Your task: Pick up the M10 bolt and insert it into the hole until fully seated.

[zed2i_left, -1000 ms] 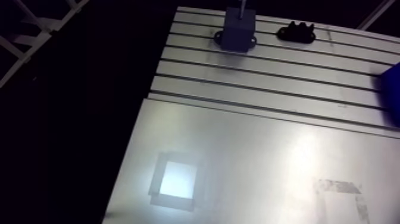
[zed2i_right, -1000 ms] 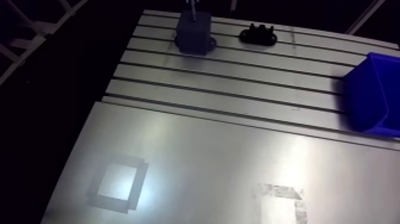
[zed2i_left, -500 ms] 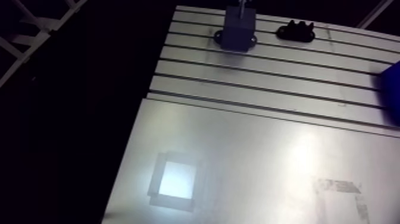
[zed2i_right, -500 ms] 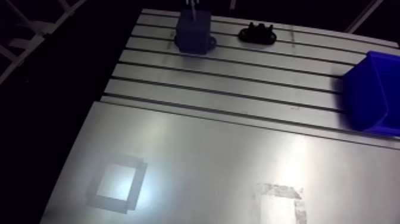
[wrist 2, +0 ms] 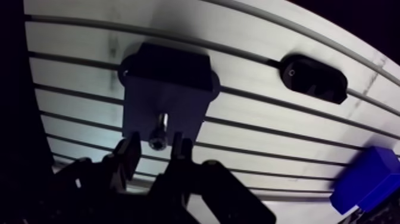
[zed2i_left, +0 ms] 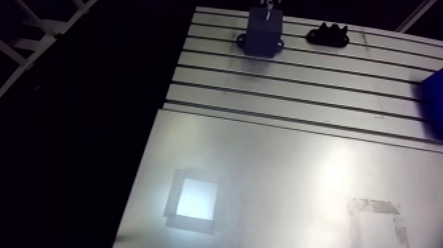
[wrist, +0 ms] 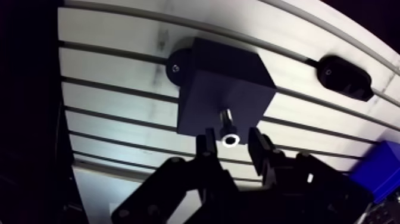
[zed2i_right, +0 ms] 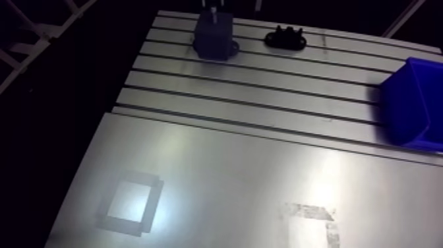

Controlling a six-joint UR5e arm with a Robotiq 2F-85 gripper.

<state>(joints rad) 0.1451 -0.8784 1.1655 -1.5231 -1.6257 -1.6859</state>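
Clearance is seen on both sides of the bolt (wrist: 230,138), whose bright ringed head is framed between the two fingers (wrist: 208,145) of the claw (wrist: 233,148). The fingers are spread apart and nothing is clamped by them. As far as can be told in the wrist view, neither one is pressed against the head.

The bolt is stood upright just ahead of the claw, with its shank sunk into the top face of a dark block (wrist: 223,89). A short stretch of shank is left showing between head and block, so the head is not shown down flush on that face. How deep the shank goes cannot be told.

The block is set on the slotted counter (wrist: 119,98), directly ahead of and below the claw. A rounded foot is seen at the block's far corner, lying on the counter.

A low black fixture (wrist: 345,77) is found ahead of the claw and off to one side, well apart from the block. A blue bin (zed2i_right: 412,99) is placed on that same side, nearer the claw and apart from the fixture.

Behind the claw, the counter is covered by a smooth metal sheet (zed2i_right: 231,171). A taped square (zed2i_right: 128,203) is marked on the sheet, far from the block.
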